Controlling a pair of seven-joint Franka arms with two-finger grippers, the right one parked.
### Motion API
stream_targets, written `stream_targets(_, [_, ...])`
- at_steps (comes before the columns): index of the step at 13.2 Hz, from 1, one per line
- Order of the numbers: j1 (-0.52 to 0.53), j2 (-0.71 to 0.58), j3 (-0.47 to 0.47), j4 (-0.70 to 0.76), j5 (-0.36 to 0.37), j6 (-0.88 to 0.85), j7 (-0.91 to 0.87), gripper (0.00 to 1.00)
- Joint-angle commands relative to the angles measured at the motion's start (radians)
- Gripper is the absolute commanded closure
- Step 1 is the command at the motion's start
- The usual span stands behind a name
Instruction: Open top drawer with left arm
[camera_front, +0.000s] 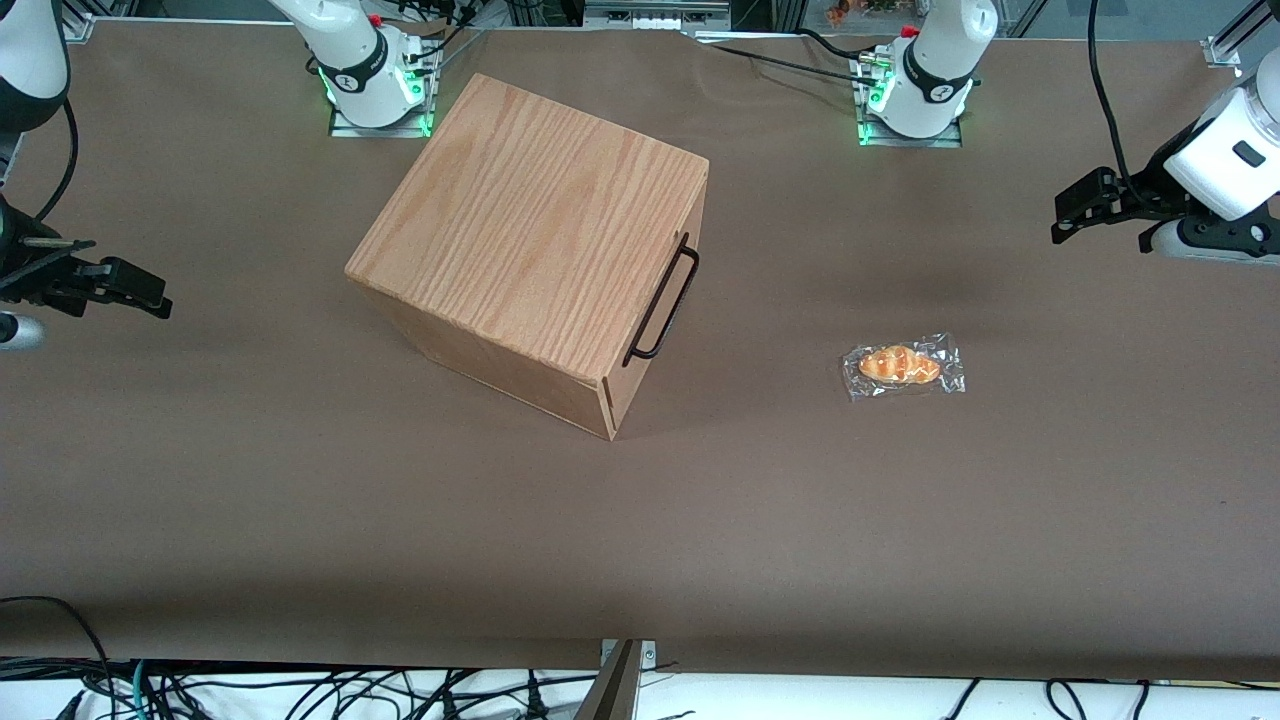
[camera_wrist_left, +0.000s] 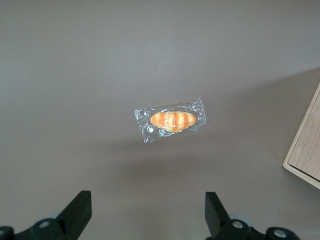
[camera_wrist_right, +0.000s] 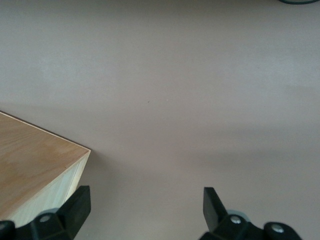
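Note:
The oak-grain cabinet (camera_front: 530, 235) stands on the brown table, turned at an angle. Its top drawer is shut; only the long black wire handle (camera_front: 662, 300) and the thin edge of the front panel (camera_front: 611, 400) show, facing the working arm's end of the table. My left gripper (camera_front: 1070, 215) hangs above the table at that end, well apart from the handle. In the left wrist view the gripper (camera_wrist_left: 147, 215) is open with nothing between its black fingers (camera_wrist_left: 80, 206), and a corner of the cabinet (camera_wrist_left: 306, 147) shows at the frame's edge.
A wrapped bread roll (camera_front: 903, 366) lies on the table between the cabinet's front and my gripper, directly under the wrist camera (camera_wrist_left: 170, 120). The arm bases (camera_front: 915, 85) stand along the table edge farthest from the front camera.

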Motion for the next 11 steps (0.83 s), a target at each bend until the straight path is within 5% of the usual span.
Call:
stream_targets(1, [-0.010, -0.004, 0.010, 0.011, -0.004, -0.016, -0.002, 0.00])
stream_targets(11, [-0.004, -0.004, 0.010, 0.011, -0.004, -0.019, 0.009, 0.00])
